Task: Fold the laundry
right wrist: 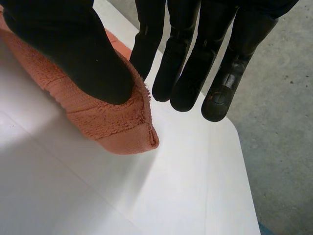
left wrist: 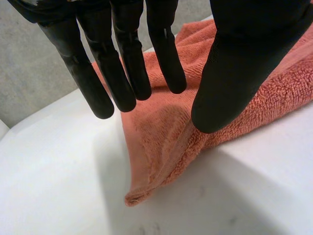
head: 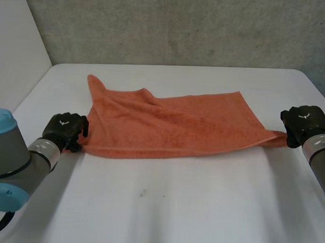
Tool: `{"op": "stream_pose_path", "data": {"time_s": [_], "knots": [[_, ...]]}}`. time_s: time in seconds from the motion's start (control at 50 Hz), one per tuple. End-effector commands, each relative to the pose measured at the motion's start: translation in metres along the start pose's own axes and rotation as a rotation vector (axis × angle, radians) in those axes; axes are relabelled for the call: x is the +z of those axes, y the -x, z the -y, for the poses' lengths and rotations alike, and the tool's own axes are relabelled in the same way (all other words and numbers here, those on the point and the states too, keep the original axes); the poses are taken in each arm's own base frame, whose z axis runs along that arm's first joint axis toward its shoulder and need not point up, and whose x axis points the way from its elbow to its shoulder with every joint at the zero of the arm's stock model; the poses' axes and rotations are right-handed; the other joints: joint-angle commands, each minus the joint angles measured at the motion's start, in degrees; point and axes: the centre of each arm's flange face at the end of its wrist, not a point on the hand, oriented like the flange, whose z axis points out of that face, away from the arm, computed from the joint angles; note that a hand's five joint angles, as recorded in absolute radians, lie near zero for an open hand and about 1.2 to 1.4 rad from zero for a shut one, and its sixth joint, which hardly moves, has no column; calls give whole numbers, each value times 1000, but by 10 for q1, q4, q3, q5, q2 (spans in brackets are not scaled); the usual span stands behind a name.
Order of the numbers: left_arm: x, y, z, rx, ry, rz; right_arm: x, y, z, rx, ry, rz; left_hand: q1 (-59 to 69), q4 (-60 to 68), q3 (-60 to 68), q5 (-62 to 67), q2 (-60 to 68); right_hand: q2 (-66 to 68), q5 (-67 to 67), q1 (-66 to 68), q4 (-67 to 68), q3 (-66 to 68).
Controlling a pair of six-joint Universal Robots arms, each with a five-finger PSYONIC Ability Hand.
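in the head view, the left arm (head: 14,153) comes in from the lower left of the frame. the left hand (head: 63,127) rests at the left middle, touching the near left corner of the towel (head: 173,124). the orange towel lies spread on the white table (head: 175,207) across the middle of the frame, its long side running left to right. its far left corner stands up a little in a wrinkle towards the upper left, and its near right corner is drawn out to a point. this point ends at the right hand (head: 304,122), at the right edge of the frame. behind the table, a grey wall (head: 182,26) fills the top.

in the left wrist view, the left hand's fingers (left wrist: 120,73) are straight and slightly spread, and the thumb (left wrist: 234,63) is straight too. the towel (left wrist: 161,137) lies below them, with its corner on the table (left wrist: 58,171) past the fingertips. the fingertips are free and nothing is pinched.

in the right wrist view, the right hand's fingers (right wrist: 195,63) are straight. the thumb lies on the towel (right wrist: 107,122) near its corner, and the corner sticks out past the thumb, held up above the table (right wrist: 171,196). the thumb and index finger pinch the towel between them.
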Motion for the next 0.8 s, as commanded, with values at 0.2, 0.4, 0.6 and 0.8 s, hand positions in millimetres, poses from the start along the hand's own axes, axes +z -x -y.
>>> {"op": "stream_pose_path", "data": {"time_s": [0.2,0.4,0.6,0.8], "knots": [[-16,-7,-3,-9,32,-25,0,0,-1,-1,5,2,3,3,2,3,4,123,129,236,116,120],[-12,-9,-10,-10,44,-31,1,2,-3,-2,11,7,6,6,5,6,8,123,129,236,116,120],[6,-6,-17,-9,46,-25,3,2,-4,-2,11,7,35,35,34,34,36,123,129,236,116,120],[21,2,-10,3,-14,11,3,0,-2,0,7,2,342,342,342,342,344,123,129,236,116,120]]}}
